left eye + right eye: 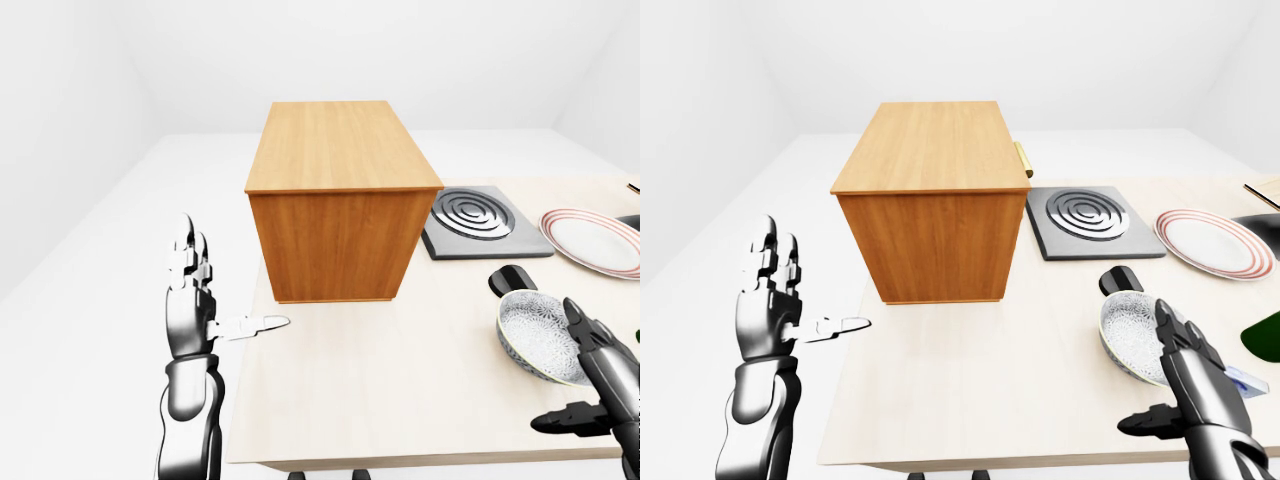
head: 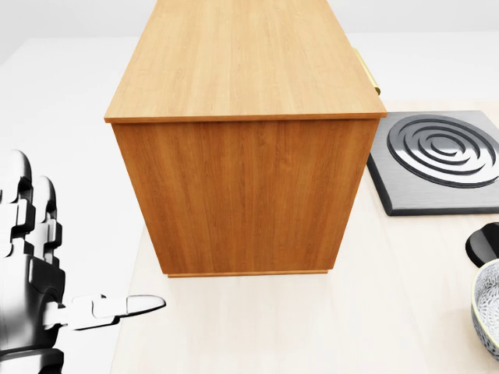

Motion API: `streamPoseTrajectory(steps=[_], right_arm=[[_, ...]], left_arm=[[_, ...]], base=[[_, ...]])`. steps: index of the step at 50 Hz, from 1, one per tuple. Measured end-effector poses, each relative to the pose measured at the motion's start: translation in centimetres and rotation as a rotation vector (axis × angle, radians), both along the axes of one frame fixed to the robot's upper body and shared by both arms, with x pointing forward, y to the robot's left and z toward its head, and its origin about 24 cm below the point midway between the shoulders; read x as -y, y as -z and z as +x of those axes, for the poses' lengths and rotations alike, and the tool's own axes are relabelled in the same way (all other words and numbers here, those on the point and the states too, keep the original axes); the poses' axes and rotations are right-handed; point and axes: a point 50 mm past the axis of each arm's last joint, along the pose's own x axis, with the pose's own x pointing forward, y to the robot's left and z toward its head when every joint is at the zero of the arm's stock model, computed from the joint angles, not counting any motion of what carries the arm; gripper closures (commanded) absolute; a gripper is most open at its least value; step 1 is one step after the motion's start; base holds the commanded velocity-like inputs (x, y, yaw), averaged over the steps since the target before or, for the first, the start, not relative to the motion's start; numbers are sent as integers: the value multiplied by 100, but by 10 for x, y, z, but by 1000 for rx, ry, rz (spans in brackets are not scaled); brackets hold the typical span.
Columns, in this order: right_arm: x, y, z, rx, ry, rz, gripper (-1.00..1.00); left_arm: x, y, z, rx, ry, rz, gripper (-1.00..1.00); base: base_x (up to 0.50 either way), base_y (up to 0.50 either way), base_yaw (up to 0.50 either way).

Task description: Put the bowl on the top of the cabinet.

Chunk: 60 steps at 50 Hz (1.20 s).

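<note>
Basically, a pale table (image 1: 400, 390) is filling the lower right of the left-eye view, and a tall wooden cabinet (image 1: 340, 200) is standing on it near the left edge, top bare. At 3 o'clock from the cabinet, just beside it, a grey square burner plate (image 1: 482, 222) with ring grooves is lying flat. Further on at 3 o'clock a red-rimmed plate (image 1: 592, 240) is sitting. A brass handle (image 1: 1022, 158) is sticking out on the cabinet's right face.

The bowl (image 1: 535, 335) is sitting at 5 o'clock from the cabinet, well apart from it, upright, speckled inside. The right hand (image 1: 590, 375) is open, holding nothing: dark upright fingers are overlapping the bowl in view, a separate black thing is lying on the table at the bowl's 11 o'clock, the thumb is spreading out below.

The left hand (image 1: 195, 290) is hovering off the table's left edge at 8 o'clock from the cabinet, open, fingers upright, thumb pointing at the table, holding nothing.

A dark green thing (image 1: 1265, 335) is peeking in at the right-eye view's edge, too cut off to tell.
</note>
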Motion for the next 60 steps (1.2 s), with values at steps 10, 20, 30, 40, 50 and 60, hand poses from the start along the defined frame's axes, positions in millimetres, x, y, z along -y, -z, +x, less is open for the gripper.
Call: streamPoseTrajectory(steps=[10, 20, 30, 40, 50, 60], right_arm=[[5, 11, 1, -28, 24, -9, -100], [4, 16, 8, -38, 9, -21, -100], [-2, 19, 17, -40, -24, -32, -100], [-7, 26, 19, -57, -38, -33, -100], [-2, 36, 13, -100, -13, -28, -100], [5, 43, 6, -138, 18, -23, -100]], left_arm=[[1, 1, 0, -6, 6, 0, -100], [0, 1, 1, -4, 0, -2, -100], [0, 2, 2, -7, 0, -2, -100], [0, 2, 2, -10, 1, -2, -100], [1, 3, 1, -12, 4, 0, -100], [1, 3, 1, -12, 7, 1, -100]], base=[[0, 0, 0], [0, 0, 0], [0, 0, 0], [0, 0, 0], [0, 0, 0], [0, 0, 0]])
